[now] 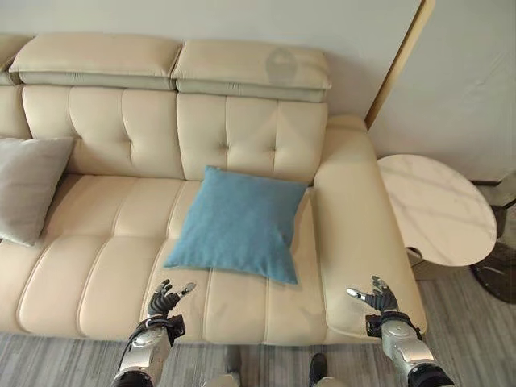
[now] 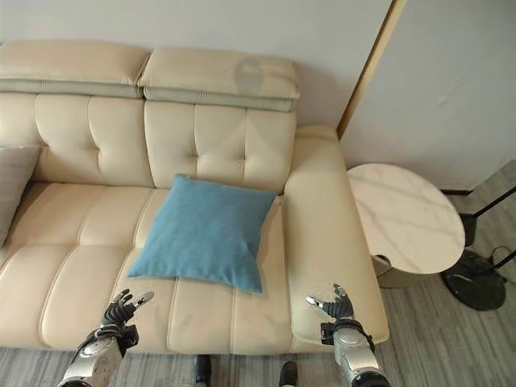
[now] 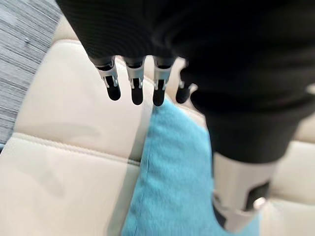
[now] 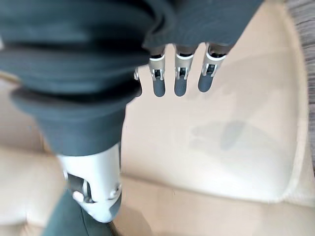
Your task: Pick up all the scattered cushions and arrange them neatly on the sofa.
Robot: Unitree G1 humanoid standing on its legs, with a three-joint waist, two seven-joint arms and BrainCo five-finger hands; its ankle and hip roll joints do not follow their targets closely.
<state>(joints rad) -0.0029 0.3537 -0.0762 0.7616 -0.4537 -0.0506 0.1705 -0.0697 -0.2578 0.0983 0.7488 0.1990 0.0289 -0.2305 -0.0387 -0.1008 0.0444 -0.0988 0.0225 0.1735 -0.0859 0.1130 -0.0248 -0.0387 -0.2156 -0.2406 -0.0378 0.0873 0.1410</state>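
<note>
1. A blue cushion lies on the seat of the cream sofa, leaning a bit on the backrest near the armrest.
2. A grey cushion sits at the far left of the sofa.
3. The left hand hangs over the seat's front edge, fingers loose, holding nothing.
4. The right hand hangs over the armrest, fingers loose, empty too.
5. A round white table stands beside the sofa.
</note>
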